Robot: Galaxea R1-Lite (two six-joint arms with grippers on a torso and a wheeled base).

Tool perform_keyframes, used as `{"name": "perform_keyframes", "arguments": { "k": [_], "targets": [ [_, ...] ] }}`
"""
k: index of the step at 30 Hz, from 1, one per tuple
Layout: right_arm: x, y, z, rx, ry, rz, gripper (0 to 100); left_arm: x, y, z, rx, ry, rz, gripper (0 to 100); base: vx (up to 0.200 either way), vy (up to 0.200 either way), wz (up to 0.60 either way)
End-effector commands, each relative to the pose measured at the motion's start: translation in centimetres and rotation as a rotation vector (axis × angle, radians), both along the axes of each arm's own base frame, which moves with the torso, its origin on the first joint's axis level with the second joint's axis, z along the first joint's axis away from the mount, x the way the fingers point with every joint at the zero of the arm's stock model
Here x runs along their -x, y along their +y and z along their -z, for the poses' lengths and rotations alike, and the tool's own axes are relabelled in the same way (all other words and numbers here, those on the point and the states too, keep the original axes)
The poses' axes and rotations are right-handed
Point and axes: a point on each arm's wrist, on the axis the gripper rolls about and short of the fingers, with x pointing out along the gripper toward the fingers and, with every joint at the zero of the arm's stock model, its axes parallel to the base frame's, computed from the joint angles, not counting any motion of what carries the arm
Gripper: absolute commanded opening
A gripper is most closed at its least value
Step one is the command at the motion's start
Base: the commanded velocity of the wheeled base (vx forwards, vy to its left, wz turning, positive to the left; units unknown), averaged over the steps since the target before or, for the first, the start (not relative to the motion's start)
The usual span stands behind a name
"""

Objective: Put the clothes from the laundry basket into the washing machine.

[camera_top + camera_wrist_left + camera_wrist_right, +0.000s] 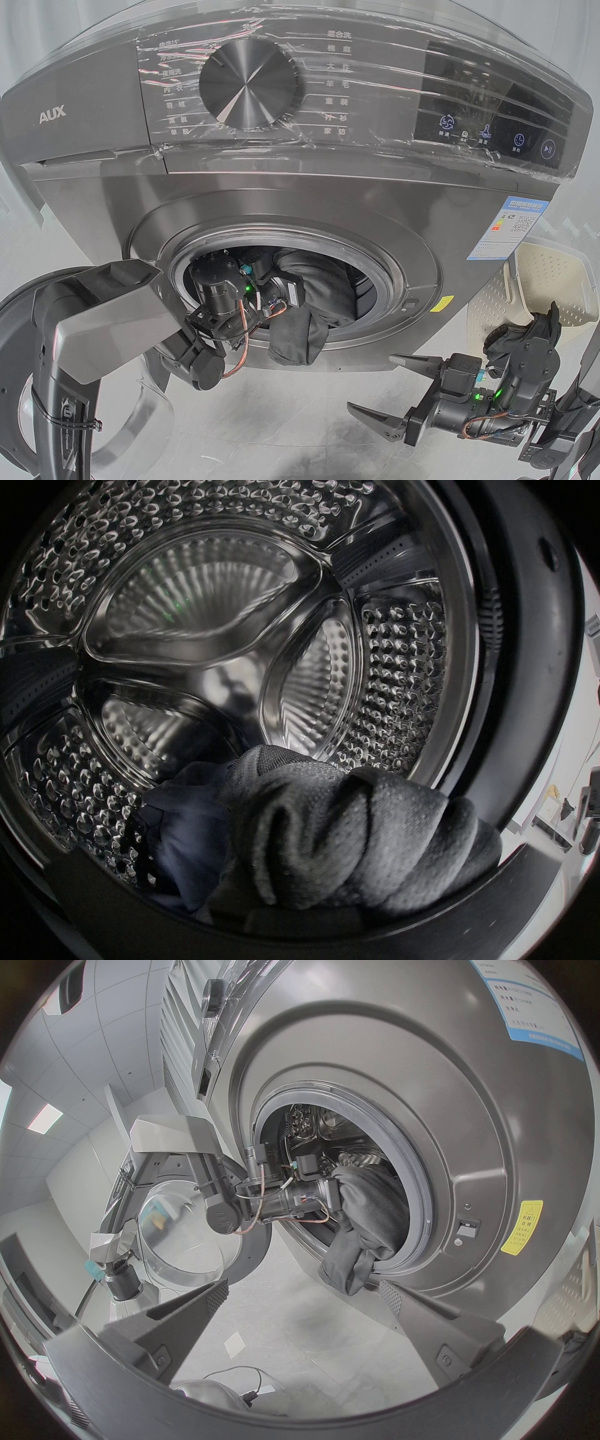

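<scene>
The washing machine's round opening holds a dark grey garment; part of it hangs out over the lower rim. My left arm's wrist is in the opening, with its gripper end buried in that garment. In the left wrist view the garment lies at the drum's mouth next to a bluish cloth. My right gripper hangs open and holds nothing, low in front of the machine, right of the opening. The cream laundry basket stands at the right with dark cloth at its front edge.
The machine's door stands swung open at the left, behind my left arm; the right wrist view has its glass beside the opening. Pale floor lies bare in front of the machine. The steel drum is deep behind the clothes.
</scene>
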Motion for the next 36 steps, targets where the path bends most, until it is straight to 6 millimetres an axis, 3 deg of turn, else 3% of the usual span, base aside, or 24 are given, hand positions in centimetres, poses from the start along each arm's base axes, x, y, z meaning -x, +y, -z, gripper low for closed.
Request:
{"name": "perform_keyframes", "arguments": {
  "k": [1, 15, 24, 25, 31, 36],
  "targets": [
    [-0.1, 0.1, 0.2, 0.004, 0.006, -0.001, 100, -1.9, -0.7, 0.9, -0.001, 0.010, -0.031, 0, 0.000, 0.000, 0.00],
    [0.0, 0.0, 0.3, 0.009, 0.008, 0.000, 100, -6.5, -1.1, -2.0, 0.071, -0.042, -0.185, 0, 0.000, 0.000, 0.00],
    [-0.1, 0.0, 0.4, 0.011, 0.012, 0.005, 100, -6.6, -0.5, -2.1, 0.116, 0.013, -0.240, 0, 0.000, 0.000, 0.00],
    [-0.2, 0.0, 0.3, 0.010, 0.011, 0.008, 100, -6.0, -0.6, -2.3, 0.119, 0.048, -0.231, 100, 0.000, 0.000, 0.00],
    [-0.1, 0.0, 0.6, 0.019, 0.022, 0.004, 100, -2.9, -1.3, -1.7, 0.047, 0.213, -0.171, 100, 0.000, 0.000, 0.00],
    [-0.1, 0.1, 0.8, 0.026, 0.028, 0.001, 100, -0.1, -1.4, 0.0, -0.063, 0.350, -0.104, 100, 0.000, 0.000, 0.00]
  ]
}}
